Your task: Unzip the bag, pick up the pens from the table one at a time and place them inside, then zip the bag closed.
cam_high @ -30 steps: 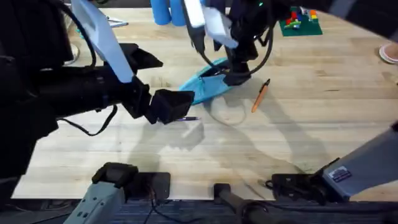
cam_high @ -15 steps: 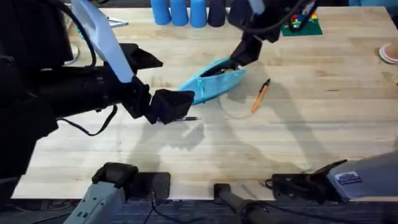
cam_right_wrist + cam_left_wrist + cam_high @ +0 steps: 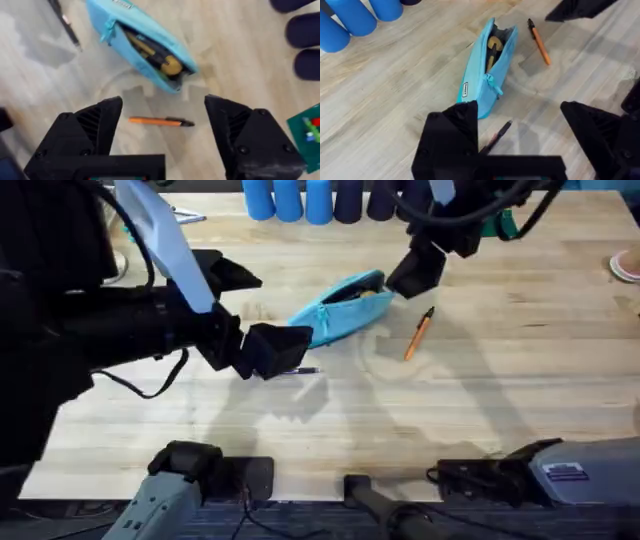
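The bag (image 3: 340,308) lies unzipped mid-table, something yellowish already inside — ready for loading. Right gripper (image 3: 162,131) hangs spread over the orange pen (image 3: 161,121) (likely the next pick); left gripper (image 3: 520,132), spread, hovers above the dark pen (image 3: 496,136).

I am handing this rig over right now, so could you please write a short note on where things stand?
Left gripper: open, empty, above the dark pen.
Right gripper: open, empty, above the slim orange pen.
Light blue fabric pouch: unzipped, lying on the wooden butcher-block table, something yellowish already inside.
Done: unzipping.
Left: put both pens inside, zip shut.
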`<state>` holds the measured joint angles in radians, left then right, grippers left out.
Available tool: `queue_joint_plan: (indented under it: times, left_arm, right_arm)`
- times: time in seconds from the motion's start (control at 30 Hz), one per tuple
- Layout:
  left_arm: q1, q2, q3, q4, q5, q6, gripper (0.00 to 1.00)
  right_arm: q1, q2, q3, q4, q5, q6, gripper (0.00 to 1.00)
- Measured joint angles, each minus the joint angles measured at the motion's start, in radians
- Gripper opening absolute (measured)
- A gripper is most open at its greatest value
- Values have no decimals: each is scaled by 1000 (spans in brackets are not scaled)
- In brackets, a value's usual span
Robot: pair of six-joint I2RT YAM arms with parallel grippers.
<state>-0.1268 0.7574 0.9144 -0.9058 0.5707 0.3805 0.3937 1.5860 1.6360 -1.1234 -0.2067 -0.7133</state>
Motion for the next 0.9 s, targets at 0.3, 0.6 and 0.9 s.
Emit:
queue_joint_plan:
  times: [0.3, 0.6, 0.9]
  left_arm:
    - [0, 0, 0, 0, 0, 0, 995]
    - [0, 0, 0, 0, 0, 0, 995]
    - [0, 0, 0, 0, 0, 0, 995]
  right_arm:
    - [32, 0, 0, -24, -1, 225, 996]
    - [-36, 0, 0, -67, 1, 582, 996]
    - [-48, 0, 0, -137, 62, 727, 996]
